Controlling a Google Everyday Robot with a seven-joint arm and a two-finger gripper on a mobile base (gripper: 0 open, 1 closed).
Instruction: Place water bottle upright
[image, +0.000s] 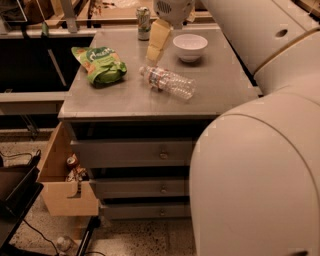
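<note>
The water bottle, clear ribbed plastic with a pale label, lies on its side near the middle of the grey cabinet top, its cap end pointing back left. My gripper hangs over the cabinet just behind the bottle's cap end, its cream fingers pointing down. It holds nothing. A green-silver soda can stands upright at the back edge.
A green snack bag lies left of the bottle. A white bowl sits at the back right. My arm's large white links fill the right side. An open cardboard box stands at the cabinet's lower left.
</note>
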